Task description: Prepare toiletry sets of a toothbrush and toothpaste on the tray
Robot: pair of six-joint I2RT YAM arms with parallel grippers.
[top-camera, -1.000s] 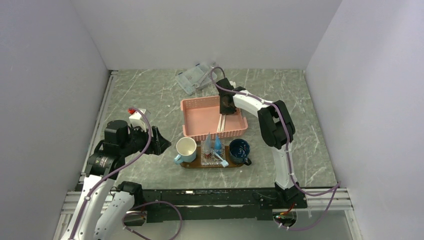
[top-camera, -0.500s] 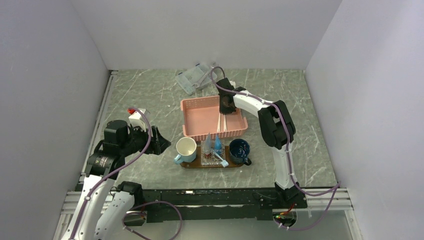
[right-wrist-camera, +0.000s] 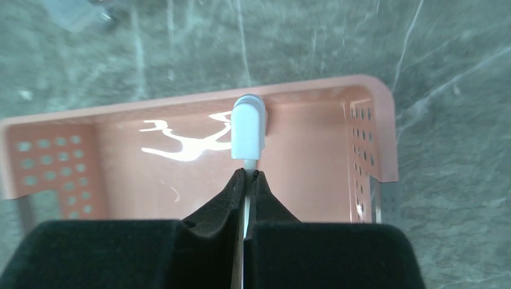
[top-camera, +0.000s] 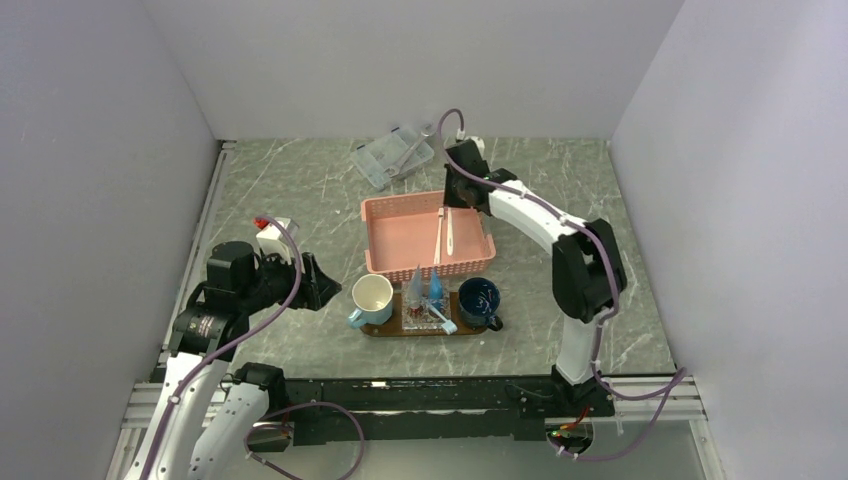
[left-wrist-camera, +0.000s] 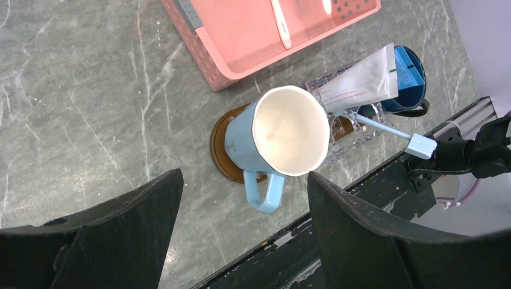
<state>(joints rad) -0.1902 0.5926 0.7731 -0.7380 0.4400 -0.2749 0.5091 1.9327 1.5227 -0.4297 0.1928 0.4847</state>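
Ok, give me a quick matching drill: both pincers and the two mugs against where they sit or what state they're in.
Things: 1 left pincer; 2 right pincer; 3 pale mug; 4 dark mug.
States: a on right end of tray; b shut on toothbrush; c open; d on left end of tray.
Pairs: 1-c; 2-b; 3-d; 4-a.

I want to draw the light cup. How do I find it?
Find the pink basket in the middle of the table; on the robot's side of it lies a brown tray. The light cup stands on the tray's left end. It is pale blue outside and cream inside, while the other cup, at the right end, is dark blue.
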